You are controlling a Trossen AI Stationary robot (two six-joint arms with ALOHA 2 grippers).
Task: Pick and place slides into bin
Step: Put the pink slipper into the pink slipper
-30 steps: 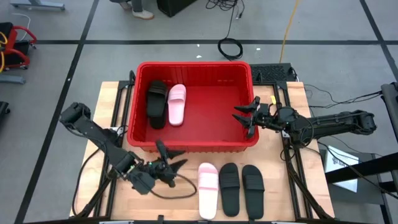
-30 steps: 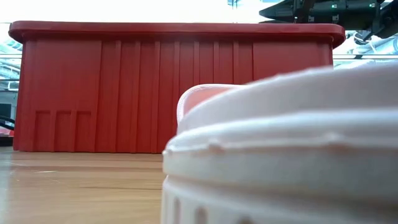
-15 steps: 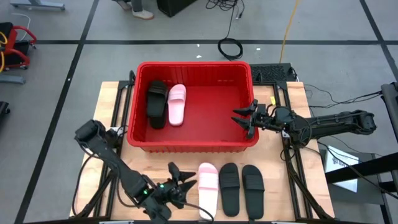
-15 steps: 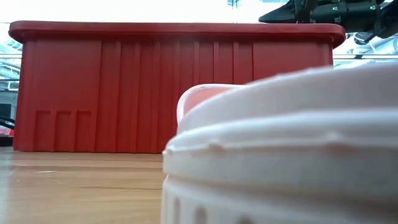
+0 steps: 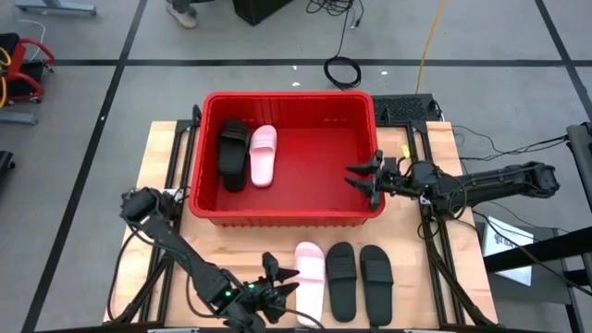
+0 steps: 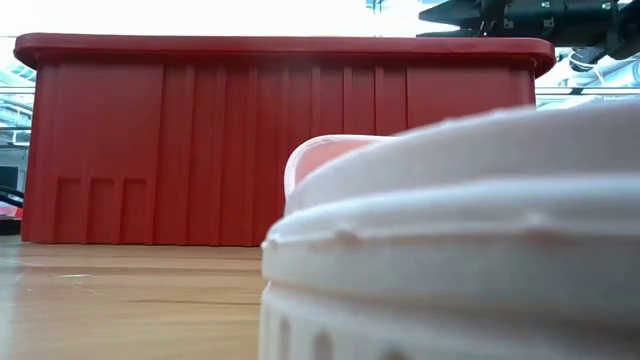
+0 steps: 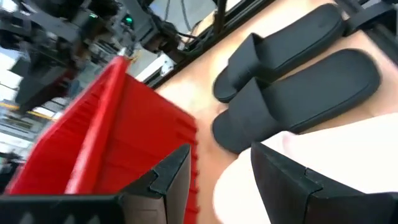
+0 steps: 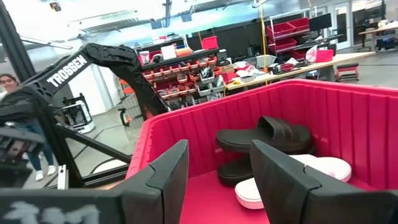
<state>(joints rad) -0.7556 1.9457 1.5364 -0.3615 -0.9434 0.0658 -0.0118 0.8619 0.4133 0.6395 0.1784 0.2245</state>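
Swinging nearer and to the right within a second, the left gripper now sits at the table's near edge, its fingers spread and empty, just beside the pale pink slide at the left end of a row of three. That slide lies flat on the bare wood just outside the near wall of the red bin, with two black slides immediately to its right. Two black slides, one lying on the other, and a second pink slide already rest at the bin's far left.

Judging by its thick moulded sole and broad strap, the pink slide looks light, springy and slightly grippy rather than slick or fragile. The arched strap, or the sole's edge beside it, seems the surest place to pinch; the flat footbed offers nothing to close on.

Over the bin's right wall the right gripper hangs with its fingers apart, holding nothing. In its wrist view a person stands beyond the table, at the room's edge.
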